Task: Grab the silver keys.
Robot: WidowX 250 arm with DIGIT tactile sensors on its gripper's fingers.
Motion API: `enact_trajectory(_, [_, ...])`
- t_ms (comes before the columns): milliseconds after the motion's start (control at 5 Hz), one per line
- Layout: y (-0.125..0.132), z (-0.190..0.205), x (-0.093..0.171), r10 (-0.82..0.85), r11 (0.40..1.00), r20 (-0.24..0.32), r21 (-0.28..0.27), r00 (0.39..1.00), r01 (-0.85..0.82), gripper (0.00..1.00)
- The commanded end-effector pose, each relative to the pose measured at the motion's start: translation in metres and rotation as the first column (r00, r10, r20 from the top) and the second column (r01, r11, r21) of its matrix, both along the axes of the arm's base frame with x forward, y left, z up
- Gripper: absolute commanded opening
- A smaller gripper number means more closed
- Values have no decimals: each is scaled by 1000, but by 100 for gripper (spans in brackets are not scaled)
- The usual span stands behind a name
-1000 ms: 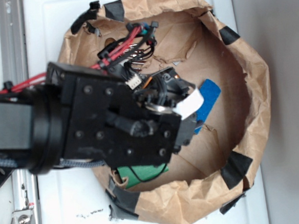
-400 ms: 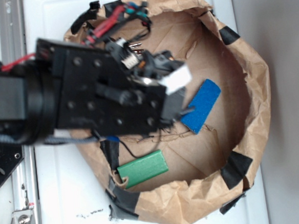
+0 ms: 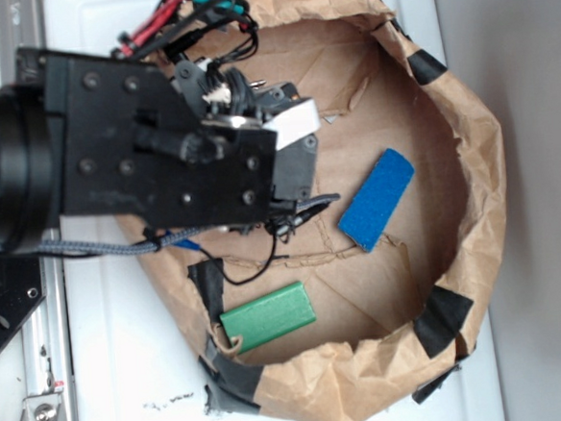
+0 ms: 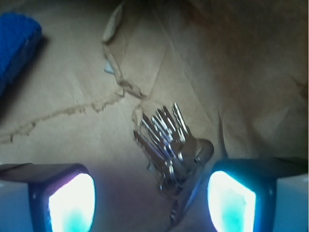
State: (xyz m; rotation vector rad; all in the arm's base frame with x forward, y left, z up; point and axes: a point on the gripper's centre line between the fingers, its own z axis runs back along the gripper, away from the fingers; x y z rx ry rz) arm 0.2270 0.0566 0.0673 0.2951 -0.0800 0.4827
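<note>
Brown paper, crumpled up into a raised rim and taped with black at several spots, forms a shallow bowl (image 3: 469,159) on a white table (image 3: 109,377). Inside it, the floor is torn along a ragged seam but lies mostly flat, with bare paper open across the centre and right. The blue block (image 3: 376,200) rests diagonally near the middle-right, and the green block (image 3: 268,316) lies close to the lower-left rim. From the left the arm reaches over the rim, covering the upper-left part of the bowl. In the wrist view the gripper (image 4: 152,200) stands spread wide, its two glowing fingertips (image 4: 71,203) well apart, and the silver keys (image 4: 169,145) lie fanned on the paper between them, nearer the right-hand tip, untouched. The keys are hidden beneath the arm in the exterior view.
</note>
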Motion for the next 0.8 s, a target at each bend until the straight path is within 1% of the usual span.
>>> enact_trajectory(0, [14, 20, 9, 8, 1000, 30, -15, 1000, -7, 100])
enact_trajectory(200, [12, 14, 16, 10, 1000, 24, -7, 1000, -10, 100])
enact_trajectory(400, [12, 5, 15, 2, 1000, 4, 14, 1000, -2, 100])
enact_trajectory(600, [14, -10, 11, -22, 1000, -76, -23, 997, 20, 100])
